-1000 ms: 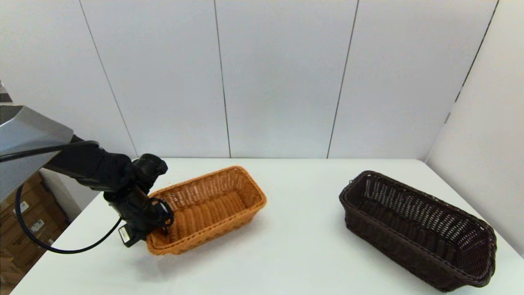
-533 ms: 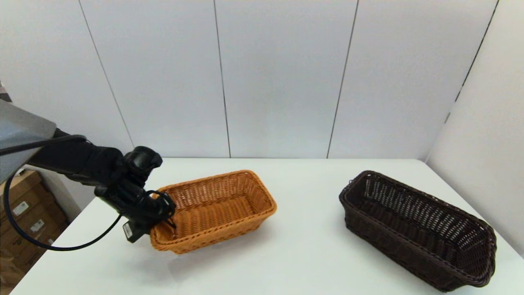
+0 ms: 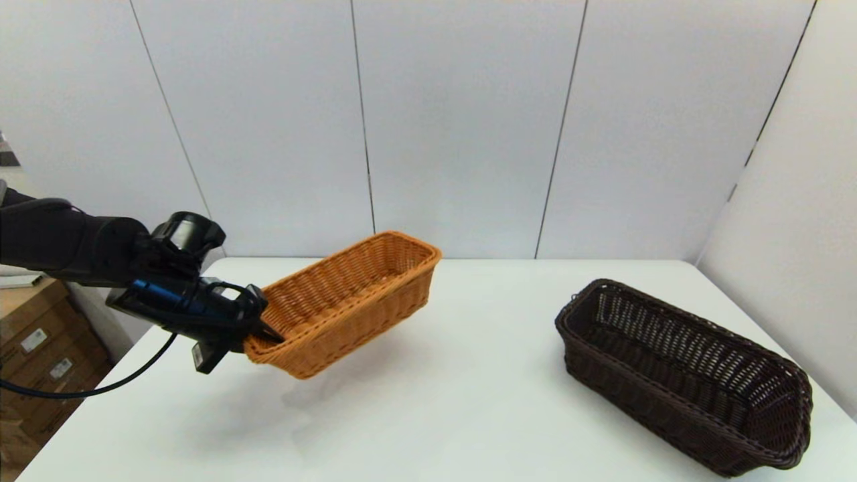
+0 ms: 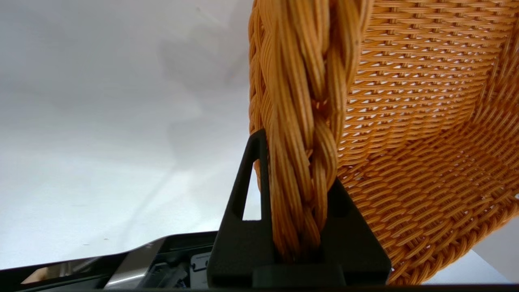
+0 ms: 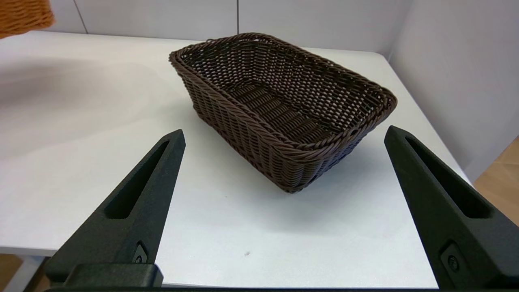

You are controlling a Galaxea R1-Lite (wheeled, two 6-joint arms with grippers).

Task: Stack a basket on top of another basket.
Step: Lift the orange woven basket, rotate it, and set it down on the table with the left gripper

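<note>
Left gripper [image 3: 258, 331] clamped on braided rim at short end of orange basket [image 3: 348, 301], held off table [image 3: 428, 402], far end tilted up, near left edge. Dark basket [image 3: 683, 375] sits well apart toward right edge, long axis diagonal. Right gripper [image 5: 279, 202] wide open, facing dark basket, idle.
</note>
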